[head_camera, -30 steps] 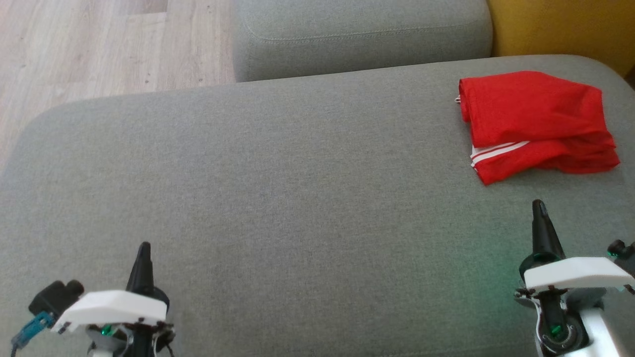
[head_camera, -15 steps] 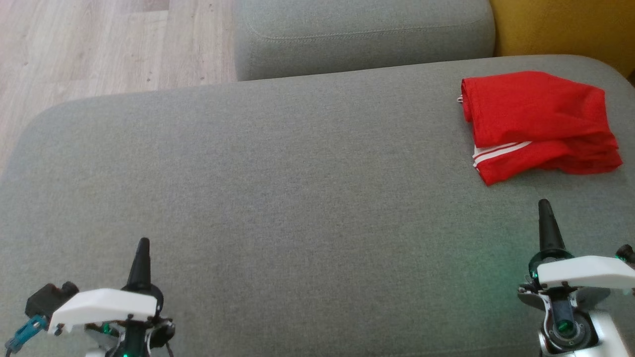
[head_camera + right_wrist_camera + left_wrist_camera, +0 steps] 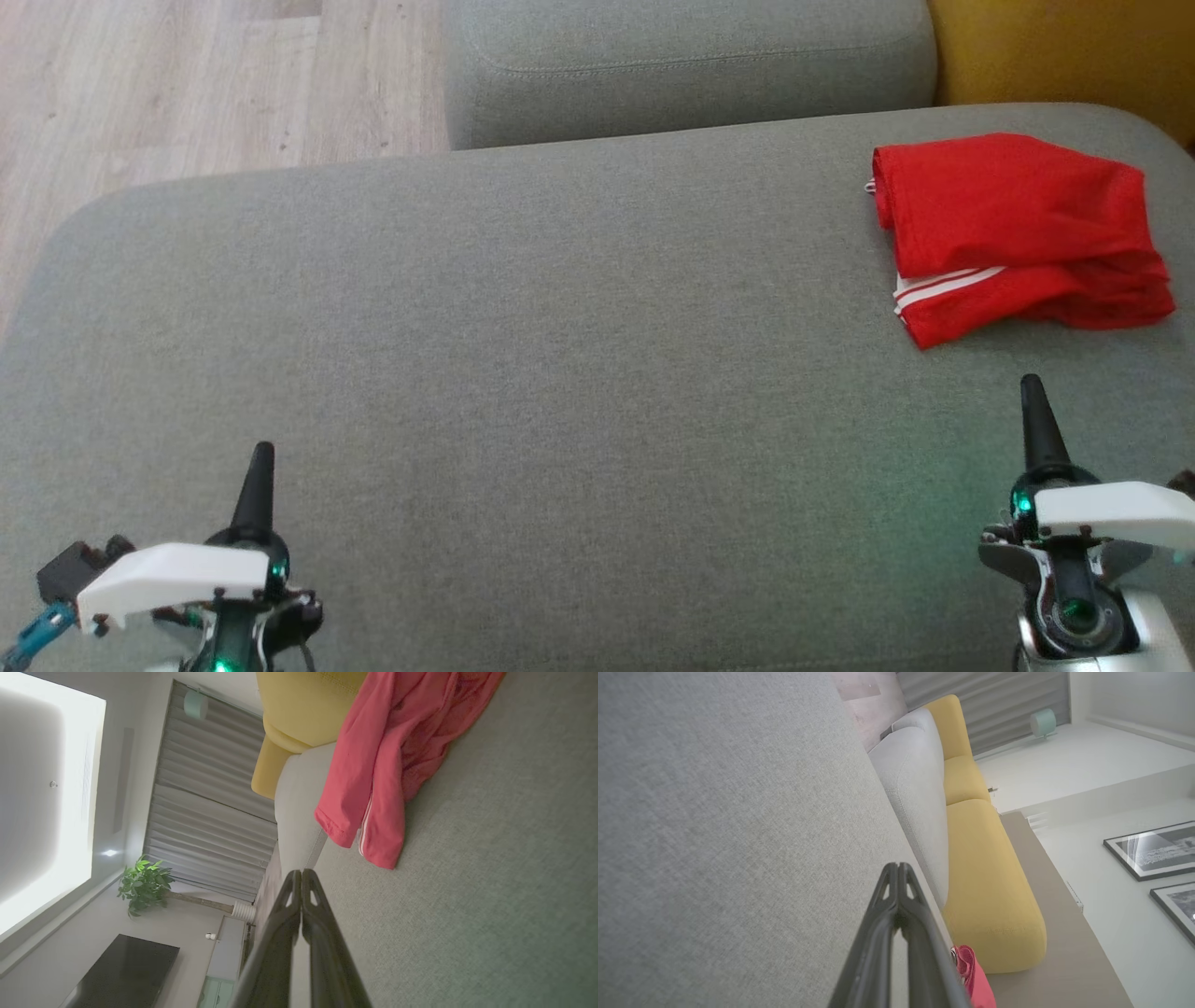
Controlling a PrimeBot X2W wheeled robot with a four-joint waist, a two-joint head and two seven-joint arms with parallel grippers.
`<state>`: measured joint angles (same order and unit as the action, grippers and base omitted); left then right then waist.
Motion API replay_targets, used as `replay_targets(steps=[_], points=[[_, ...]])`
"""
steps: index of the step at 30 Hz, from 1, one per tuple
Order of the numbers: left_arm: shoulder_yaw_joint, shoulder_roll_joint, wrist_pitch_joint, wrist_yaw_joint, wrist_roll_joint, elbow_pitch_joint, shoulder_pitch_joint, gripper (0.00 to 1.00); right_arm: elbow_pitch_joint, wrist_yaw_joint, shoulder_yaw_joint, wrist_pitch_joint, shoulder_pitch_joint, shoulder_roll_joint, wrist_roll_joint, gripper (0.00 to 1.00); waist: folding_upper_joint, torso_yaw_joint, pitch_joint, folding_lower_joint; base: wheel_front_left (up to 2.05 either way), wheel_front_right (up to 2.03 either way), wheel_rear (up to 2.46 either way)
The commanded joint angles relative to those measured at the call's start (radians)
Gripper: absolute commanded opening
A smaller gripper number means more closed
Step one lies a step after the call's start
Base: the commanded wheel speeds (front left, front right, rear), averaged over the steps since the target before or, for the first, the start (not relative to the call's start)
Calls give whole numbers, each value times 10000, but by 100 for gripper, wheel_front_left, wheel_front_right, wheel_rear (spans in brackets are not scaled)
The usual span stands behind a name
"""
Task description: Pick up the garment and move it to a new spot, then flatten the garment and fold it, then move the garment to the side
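The garment (image 3: pixel 1018 233) is red with white side stripes and lies folded at the far right of the grey sofa seat (image 3: pixel 560 355). My right gripper (image 3: pixel 1031 385) hovers shut and empty just in front of it, fingers pointing toward it. In the right wrist view the garment (image 3: pixel 387 760) lies ahead of the shut right gripper (image 3: pixel 301 873), apart from it. My left gripper (image 3: pixel 264 453) is shut and empty at the lower left, far from the cloth. The left wrist view shows the shut left gripper (image 3: pixel 898 867) over the seat and a sliver of the garment (image 3: pixel 973 975).
A grey cushion (image 3: pixel 681 65) borders the far edge of the seat, with a yellow cushion (image 3: pixel 1064 47) at the far right. Wooden floor (image 3: pixel 187 84) lies beyond the seat's far left corner. Bare grey seat spans the width between the grippers.
Both grippers have stayed roughly in place. The whole picture has shifted a little to the right, so the camera has moved. The garment lies as before.
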<state>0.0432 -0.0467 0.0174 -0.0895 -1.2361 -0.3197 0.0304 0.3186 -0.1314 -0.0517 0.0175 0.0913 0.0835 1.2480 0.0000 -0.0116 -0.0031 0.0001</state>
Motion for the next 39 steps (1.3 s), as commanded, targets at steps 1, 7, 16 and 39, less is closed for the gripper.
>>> replay_targets(steps=[1, 7, 16, 39], points=[[303, -45, 79, -110, -286, 421, 628, 0, -405, 6, 47, 71, 264, 23, 293, 0, 0, 5, 2, -1, 0, 0, 0], [382, -43, 250, -168, -953, 484, 657, 0, -469, 6, -84, 244, 245, -46, 936, 0, 0, 26, 14, -1, 0, 0, 0], [501, -40, 509, -257, -1960, 578, 701, 0, -567, 7, -281, 505, 217, -150, 1906, 0, 0, 59, 32, -1, 0, 0, 0], [709, -35, 961, -412, -3722, 742, 777, 0, -738, 7, -625, 960, 167, -333, 3603, 0, 0, 116, 62, -1, 0, 0, 0]])
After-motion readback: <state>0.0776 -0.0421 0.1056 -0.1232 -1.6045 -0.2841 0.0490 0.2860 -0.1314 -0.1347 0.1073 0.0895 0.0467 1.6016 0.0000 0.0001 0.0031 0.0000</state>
